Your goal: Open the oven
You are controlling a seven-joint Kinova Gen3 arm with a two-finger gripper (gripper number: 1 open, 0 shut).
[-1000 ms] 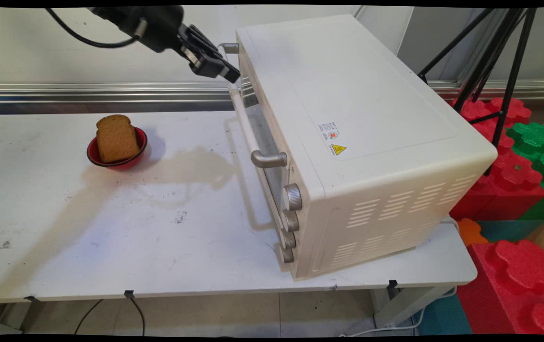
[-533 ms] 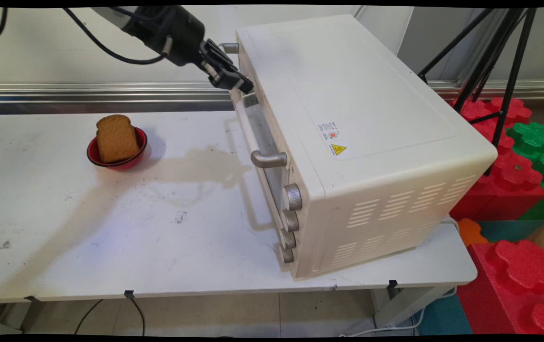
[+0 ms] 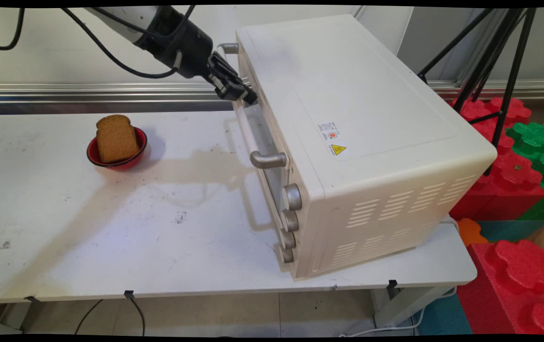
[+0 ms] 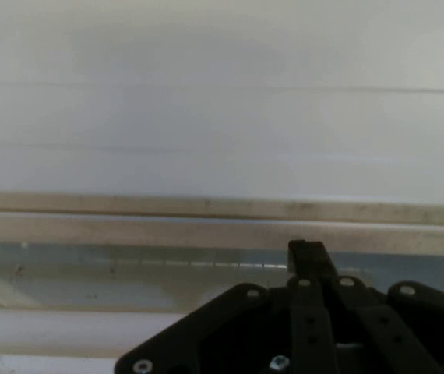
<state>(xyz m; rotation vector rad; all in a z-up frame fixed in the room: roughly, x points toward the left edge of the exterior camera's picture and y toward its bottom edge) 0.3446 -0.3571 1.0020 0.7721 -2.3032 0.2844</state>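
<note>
Gripper [image 3: 246,96], fingers together and holding nothing, reaches in behind the oven's [image 3: 348,118] door handle, upper centre; bread [image 3: 116,138] in bowl [image 3: 136,159] sits left on the counter [image 3: 158,237].

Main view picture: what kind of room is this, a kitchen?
Probably not a kitchen; it looks like a robot lab or test room. A robot arm's gripper is at a toaster oven on a plain white table, with a tripod and big foam blocks beside it.

I see the oven [image 3: 348,137] blocking the table's [image 3: 158,237] right half. The near-left stretch lies open; a bowl [image 3: 117,154] stands toward the far left edge.
</note>
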